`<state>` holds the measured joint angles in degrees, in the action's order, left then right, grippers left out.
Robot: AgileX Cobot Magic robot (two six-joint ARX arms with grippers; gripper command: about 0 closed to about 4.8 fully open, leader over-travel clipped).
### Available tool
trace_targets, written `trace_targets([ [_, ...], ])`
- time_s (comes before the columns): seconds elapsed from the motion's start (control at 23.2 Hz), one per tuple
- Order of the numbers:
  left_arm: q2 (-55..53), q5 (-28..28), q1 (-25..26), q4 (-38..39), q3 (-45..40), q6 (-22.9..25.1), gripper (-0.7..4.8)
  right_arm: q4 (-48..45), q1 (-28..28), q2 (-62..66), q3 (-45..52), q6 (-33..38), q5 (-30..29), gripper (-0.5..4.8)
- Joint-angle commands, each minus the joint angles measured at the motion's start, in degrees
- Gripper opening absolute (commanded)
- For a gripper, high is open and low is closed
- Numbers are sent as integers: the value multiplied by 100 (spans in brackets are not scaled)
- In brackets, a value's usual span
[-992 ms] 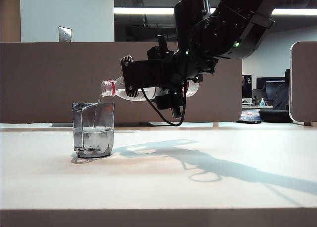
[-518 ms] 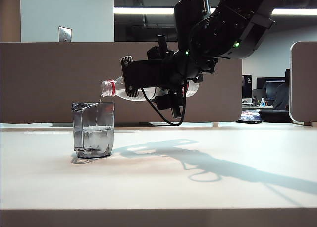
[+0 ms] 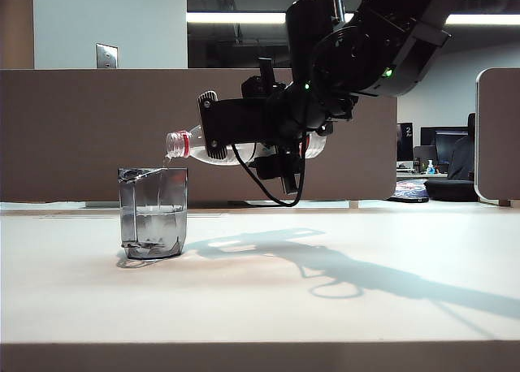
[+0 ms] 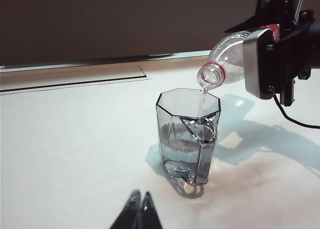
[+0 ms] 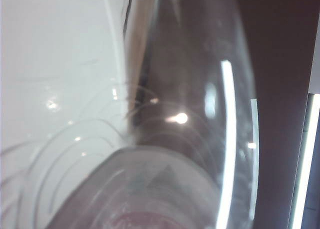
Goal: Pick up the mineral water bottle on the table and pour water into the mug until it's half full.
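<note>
Mineral water bottle (image 3: 185,144) label unreadable; right gripper (image 3: 213,124) clamps it over mug (image 3: 153,212).

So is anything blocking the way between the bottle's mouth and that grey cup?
Nothing visible. The right gripper holds the mineral water bottle tipped over the mug, and the water falls straight in. The left gripper sits shut, well clear.

Black robot arm with bulky rounded housings

The right end effector (image 3: 213,127) has flat grey-faced fingers with small screws; a black cable loops beneath the wrist, and a green light glows on a joint. The left end effector (image 4: 140,209) shows thin dark fingertips.
</note>
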<state>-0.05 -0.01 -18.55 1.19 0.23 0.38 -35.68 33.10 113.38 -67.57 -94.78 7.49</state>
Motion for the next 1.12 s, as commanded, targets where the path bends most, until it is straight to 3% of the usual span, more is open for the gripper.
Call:
trace_targets([
  [0.04,0,24,2,-37,17,2,-5,-227,17,-70,-59,79,-11,323],
  [0.65,0,24,2,-37,17,2,-5,-179,85,-70,-52,1279,-7,322],
  [0.95,0,24,2,-37,17,2,-5,-186,236,-72,52,2562,227,322],
  [1.12,0,24,2,-37,17,2,-5,-190,225,-122,57,3967,284,322],
])
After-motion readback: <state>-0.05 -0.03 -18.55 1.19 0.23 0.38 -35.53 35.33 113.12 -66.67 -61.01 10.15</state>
